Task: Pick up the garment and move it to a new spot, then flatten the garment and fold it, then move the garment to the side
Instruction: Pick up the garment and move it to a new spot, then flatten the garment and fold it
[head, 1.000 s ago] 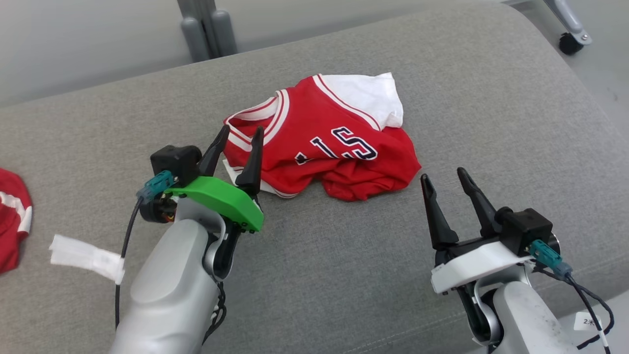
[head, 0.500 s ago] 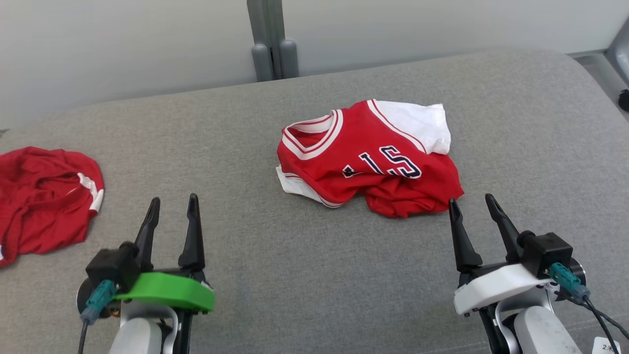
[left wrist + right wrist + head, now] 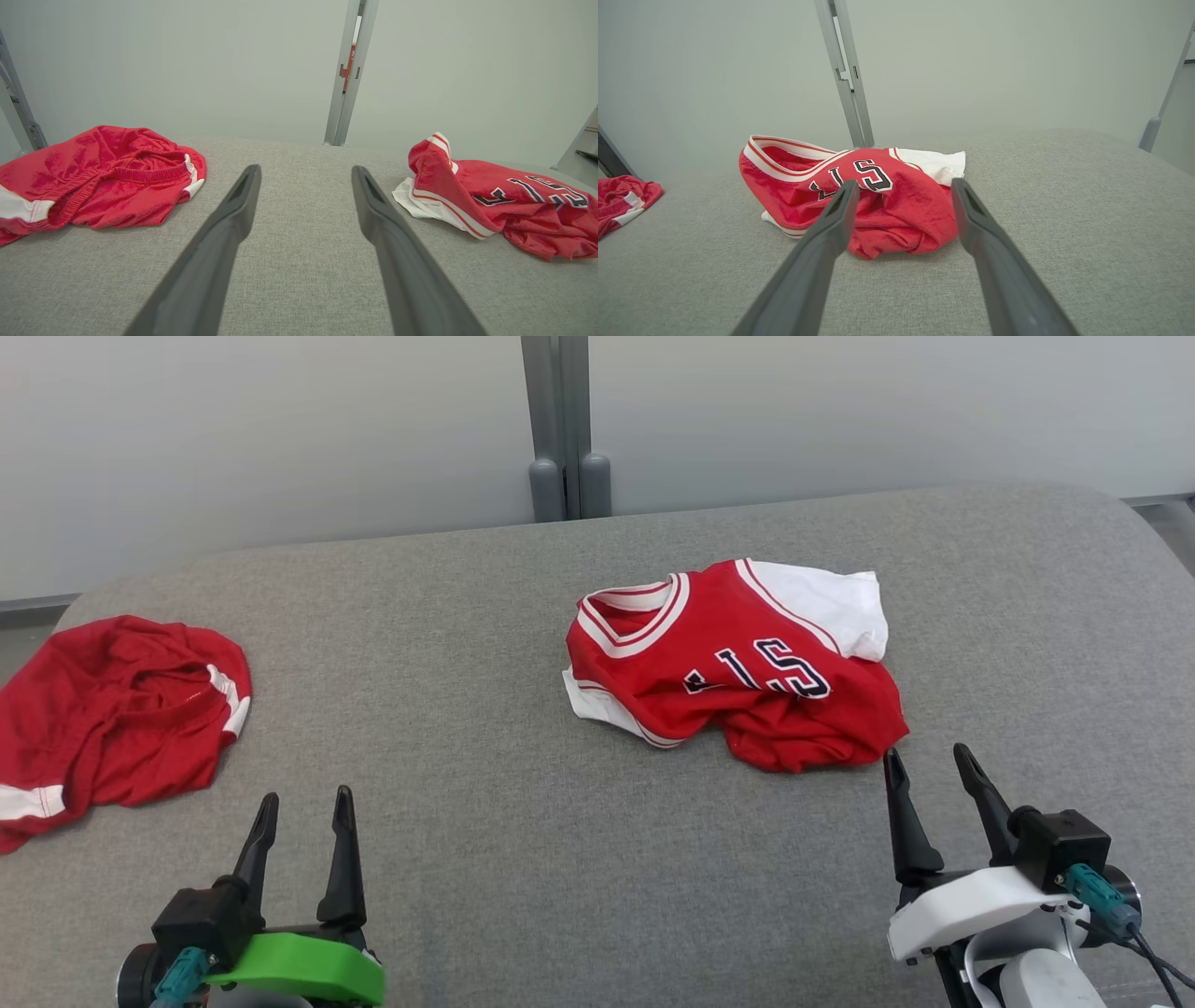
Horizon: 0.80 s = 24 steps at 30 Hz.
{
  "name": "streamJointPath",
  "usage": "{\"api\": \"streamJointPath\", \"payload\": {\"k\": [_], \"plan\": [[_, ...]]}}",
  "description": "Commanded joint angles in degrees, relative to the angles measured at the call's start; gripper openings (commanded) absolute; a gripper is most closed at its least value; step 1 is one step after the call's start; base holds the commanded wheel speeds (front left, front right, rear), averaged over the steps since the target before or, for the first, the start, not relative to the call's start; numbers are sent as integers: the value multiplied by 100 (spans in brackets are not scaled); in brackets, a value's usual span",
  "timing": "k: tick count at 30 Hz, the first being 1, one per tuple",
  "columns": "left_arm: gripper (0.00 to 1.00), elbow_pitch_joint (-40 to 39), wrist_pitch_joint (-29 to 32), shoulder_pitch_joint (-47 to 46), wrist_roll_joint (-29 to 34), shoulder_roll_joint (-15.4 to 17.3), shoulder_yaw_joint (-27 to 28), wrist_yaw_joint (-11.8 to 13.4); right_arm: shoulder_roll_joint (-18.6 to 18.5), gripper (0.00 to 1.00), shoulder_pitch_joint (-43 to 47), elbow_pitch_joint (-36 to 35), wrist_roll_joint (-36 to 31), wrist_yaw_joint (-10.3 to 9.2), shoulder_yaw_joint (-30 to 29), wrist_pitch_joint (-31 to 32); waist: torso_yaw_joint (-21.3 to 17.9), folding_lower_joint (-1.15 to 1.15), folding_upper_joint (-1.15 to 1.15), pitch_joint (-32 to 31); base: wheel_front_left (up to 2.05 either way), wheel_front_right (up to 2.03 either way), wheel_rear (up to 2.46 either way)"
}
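Tools: left gripper (image 3: 307,795) and right gripper (image 3: 927,751) are held wide, empty | Garment: crumpled red jersey (image 3: 738,672) is found at 11 o'clock, just beyond the right gripper, on the grey cushion (image 3: 523,821) | Step: pickup judged; bunched near hem should be pinched low.

Shows the left gripper (image 3: 307,795) low at the left, fingers parted wide and empty. Shows the right gripper (image 3: 927,752) low at the right, likewise spread, fingers pointing forward.
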Motion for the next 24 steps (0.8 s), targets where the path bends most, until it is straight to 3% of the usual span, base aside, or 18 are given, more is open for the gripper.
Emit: {"api": "streamJointPath", "payload": {"k": [1,14,18,24], "plan": [[100,-36,-3,81,34,1,17,-15,-15,100,59,11,-19,3,-23,16,-12,0,0,16,0,0,0],[100,123,-3,5,-82,-15,-70,-9,-15,100,-76,39,12,3,3,12,-74,0,0,97,0,0,0],[100,596,1,-520,-21,-15,-377,-30,-15,100,-191,63,-47,3,11,64,-102,0,0,211,0,0,0],[100,1214,541,-1966,-288,-11,-1087,-77,-14,100,-522,3,-273,3,24,139,-155,0,0,646,0,0,0]]}}
